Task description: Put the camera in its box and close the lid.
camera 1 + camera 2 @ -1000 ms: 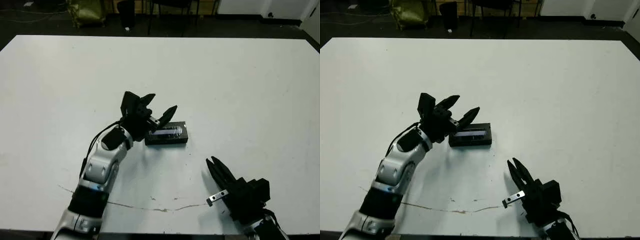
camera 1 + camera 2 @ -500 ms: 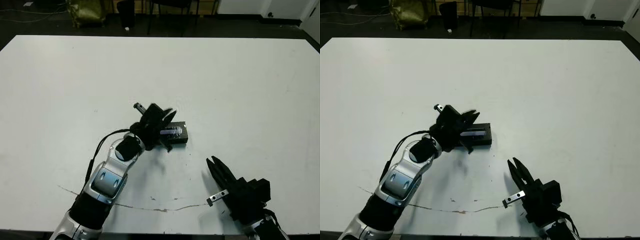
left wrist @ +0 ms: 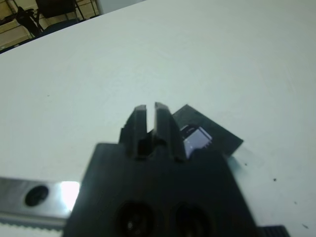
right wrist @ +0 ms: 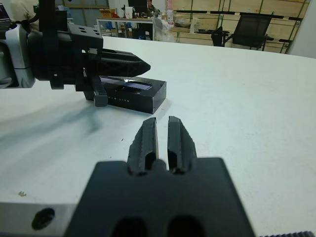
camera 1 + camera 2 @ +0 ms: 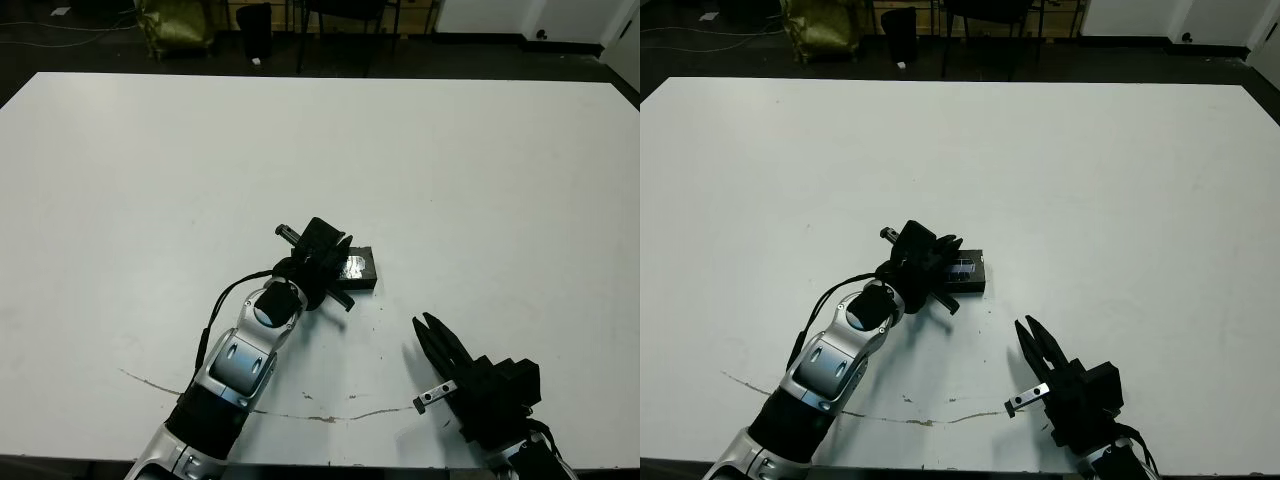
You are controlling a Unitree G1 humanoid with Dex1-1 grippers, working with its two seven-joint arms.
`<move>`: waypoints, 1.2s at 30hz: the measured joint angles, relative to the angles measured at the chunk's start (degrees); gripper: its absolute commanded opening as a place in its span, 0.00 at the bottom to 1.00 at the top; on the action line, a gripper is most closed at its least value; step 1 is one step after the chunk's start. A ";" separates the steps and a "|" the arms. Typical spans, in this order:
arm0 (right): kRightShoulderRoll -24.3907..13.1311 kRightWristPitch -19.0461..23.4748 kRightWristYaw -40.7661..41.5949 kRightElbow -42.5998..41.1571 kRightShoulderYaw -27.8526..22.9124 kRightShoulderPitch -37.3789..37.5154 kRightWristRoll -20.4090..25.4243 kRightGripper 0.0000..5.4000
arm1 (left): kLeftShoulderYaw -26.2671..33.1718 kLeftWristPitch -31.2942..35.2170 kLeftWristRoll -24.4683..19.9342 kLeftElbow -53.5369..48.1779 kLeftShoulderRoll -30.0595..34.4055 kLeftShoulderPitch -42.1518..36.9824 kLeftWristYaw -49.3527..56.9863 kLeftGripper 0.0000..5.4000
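Black rectangular lid point(image 4: 133, 92) with glossy grey-lavender strip lying flat on the box near the middle of the white table point(image 5: 480, 160). Left gripper point(image 4: 123, 64) stretched low over the lid's top, two black fingers pressed together with only a thin slit between, holding nothing. Right gripper point(image 5: 432, 338) parked near the table's front edge, well apart from the lid, fingers likewise together and empty. Camera not visible.

I see the lid point(image 4: 132, 94), black with a glossy pale strip, seated flat on the box mid-table; camera not visible.
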 measured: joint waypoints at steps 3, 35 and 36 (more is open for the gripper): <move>0.00 -0.02 0.00 0.00 0.16 -0.01 0.00 0.00 | 0.22 -0.17 -0.29 0.11 -0.01 0.20 0.00 0.00; -0.68 2.15 -1.40 -4.08 -6.33 -6.80 3.64 0.00 | 35.52 -13.10 -29.84 -32.58 11.74 22.51 -5.73 0.00; -0.66 2.59 -1.98 -4.25 -6.90 -8.01 3.69 0.00 | 36.37 -13.10 -30.14 -32.48 12.23 22.56 -5.42 0.00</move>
